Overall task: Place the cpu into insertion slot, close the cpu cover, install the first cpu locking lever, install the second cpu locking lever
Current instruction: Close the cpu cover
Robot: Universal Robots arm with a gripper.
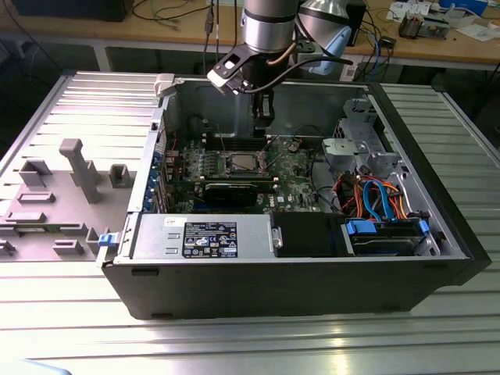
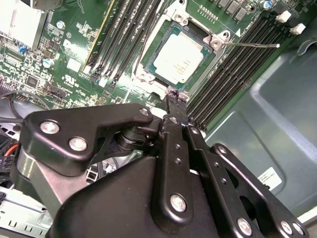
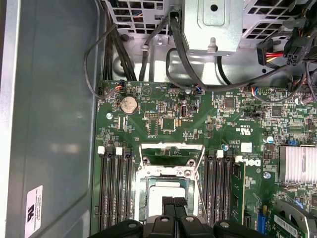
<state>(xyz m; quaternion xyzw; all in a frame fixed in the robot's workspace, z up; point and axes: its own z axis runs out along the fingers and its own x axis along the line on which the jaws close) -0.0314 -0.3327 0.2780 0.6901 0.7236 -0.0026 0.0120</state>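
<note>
Fingers [image 2: 173, 144] of the gripper [image 2: 176, 99] are pressed together, pinching nothing I can make out, their tips just over the edge of the insertion slot [image 2: 147, 75]. The cpu [image 2: 181, 52] lies seated in that slot on the green motherboard [image 2: 74, 49], the cpu cover [image 2: 210, 52] standing open beside it. A thin wire lever [image 2: 250, 45] sticks out beside the slot.

gripper [image 3: 173, 202] covering part of the cpu [image 3: 155, 195] in the first wrist view, arm [image 1: 269, 23] running off the exterior view's top edge
</note>
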